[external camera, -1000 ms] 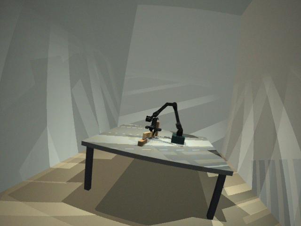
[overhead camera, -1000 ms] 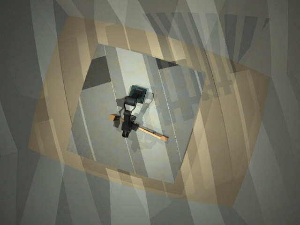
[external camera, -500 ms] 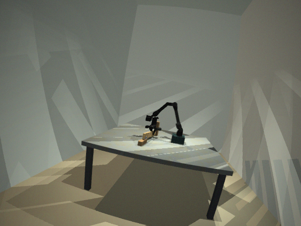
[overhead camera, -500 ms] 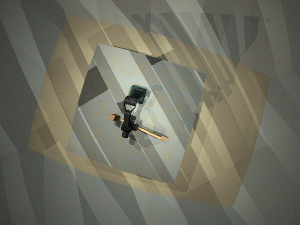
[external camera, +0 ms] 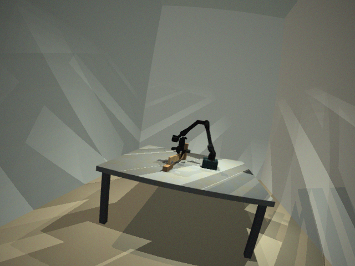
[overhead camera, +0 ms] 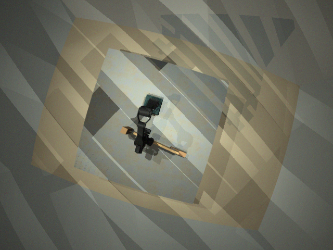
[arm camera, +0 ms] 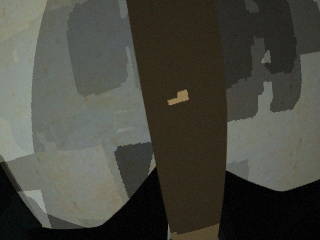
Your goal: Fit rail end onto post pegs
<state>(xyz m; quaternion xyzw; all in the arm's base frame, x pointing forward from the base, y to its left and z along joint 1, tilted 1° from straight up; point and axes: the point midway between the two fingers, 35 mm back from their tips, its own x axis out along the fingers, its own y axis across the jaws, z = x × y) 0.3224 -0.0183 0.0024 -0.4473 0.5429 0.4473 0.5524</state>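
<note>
The long wooden rail (overhead camera: 164,147) (external camera: 173,159) (arm camera: 175,94) runs across the table from the short post (overhead camera: 125,130) (external camera: 185,147) to the low footboard block (overhead camera: 180,153) (external camera: 166,168). My gripper (overhead camera: 141,140) (external camera: 180,153) is shut on the rail near its post end. In the wrist view the rail runs up the middle of the picture, mostly in shadow, between my dark fingers. In the top view my arm hides the place where the rail meets the post, and the pegs do not show. In the exterior view the rail slopes up from the block toward the post.
The arm's teal base (overhead camera: 153,103) (external camera: 209,163) stands on the table behind the rail. The table (overhead camera: 161,185) (external camera: 137,164) has dark legs and edges on all sides. Bands of light and shadow lie across it.
</note>
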